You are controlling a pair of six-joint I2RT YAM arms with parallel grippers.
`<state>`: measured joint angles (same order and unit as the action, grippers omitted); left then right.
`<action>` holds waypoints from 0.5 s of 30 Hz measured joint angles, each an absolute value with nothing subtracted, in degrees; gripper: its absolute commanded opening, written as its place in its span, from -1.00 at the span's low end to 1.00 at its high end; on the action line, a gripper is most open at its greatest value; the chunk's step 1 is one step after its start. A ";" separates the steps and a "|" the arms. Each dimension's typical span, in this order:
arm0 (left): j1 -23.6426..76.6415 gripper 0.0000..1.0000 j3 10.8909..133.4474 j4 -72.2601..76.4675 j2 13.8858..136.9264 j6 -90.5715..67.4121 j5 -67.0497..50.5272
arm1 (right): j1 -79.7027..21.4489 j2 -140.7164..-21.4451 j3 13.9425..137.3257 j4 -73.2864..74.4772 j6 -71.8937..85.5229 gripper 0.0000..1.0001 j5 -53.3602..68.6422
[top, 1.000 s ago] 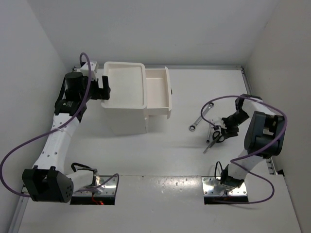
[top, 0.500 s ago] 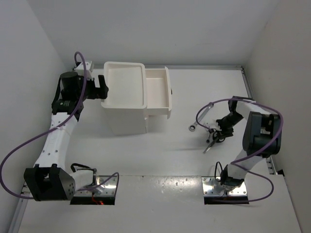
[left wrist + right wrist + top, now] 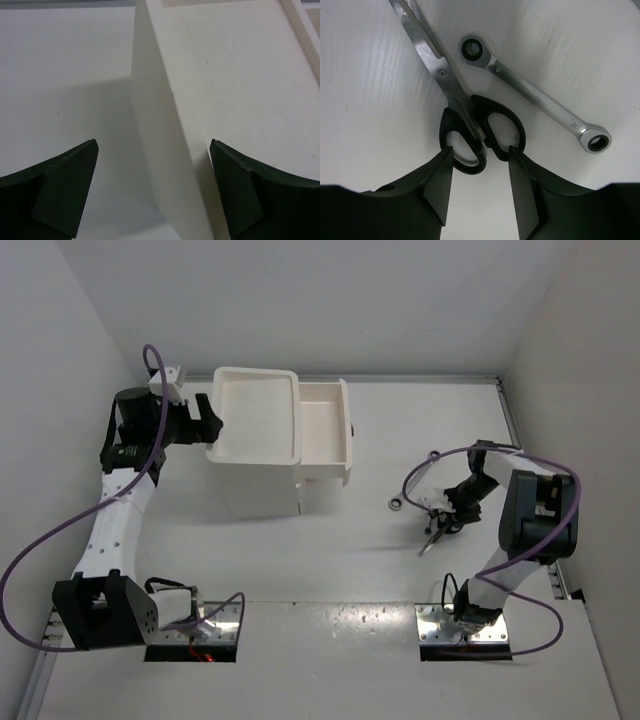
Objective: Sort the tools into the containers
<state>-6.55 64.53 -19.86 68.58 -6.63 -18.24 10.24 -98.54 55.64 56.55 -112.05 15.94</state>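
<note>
Black-handled scissors (image 3: 481, 131) lie on the table with the blades pointing away from my right gripper (image 3: 480, 152). That gripper is open, its fingertips on either side of the two handle loops and low over the table. A silver wrench (image 3: 535, 97) lies just right of the scissors. The top view shows the scissors (image 3: 429, 538), the wrench (image 3: 400, 501) and the right gripper (image 3: 447, 508). My left gripper (image 3: 207, 420) is open at the left side of the white drawer box (image 3: 258, 415), with the box's corner (image 3: 170, 150) between its fingers. No pliers are in view, but a second, larger wrench is.
The box's top drawer (image 3: 325, 430) is pulled out to the right, and its dark knob (image 3: 357, 427) shows. White walls enclose the table on the left, back and right. A purple cable loops near the right wrist.
My right gripper has moved left and down onto the scissors' handles. My left gripper has drawn back slightly to the left along the box's side.
</note>
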 measured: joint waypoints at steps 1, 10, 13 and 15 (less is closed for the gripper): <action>-6.85 0.99 64.53 -19.79 68.69 -6.85 -19.05 | 10.24 -98.54 55.29 56.05 -112.05 -0.03 15.84; -9.69 0.99 65.12 -19.46 70.61 -8.27 -22.90 | 10.24 -99.02 52.29 53.10 -112.05 -0.03 15.44; -10.26 0.99 65.52 -19.55 71.24 -8.51 -23.86 | 10.22 -98.98 52.14 52.71 -112.05 -0.03 15.57; -10.63 0.99 65.65 -19.57 71.50 -8.67 -24.40 | 10.07 -98.98 52.10 52.56 -112.05 -0.03 15.53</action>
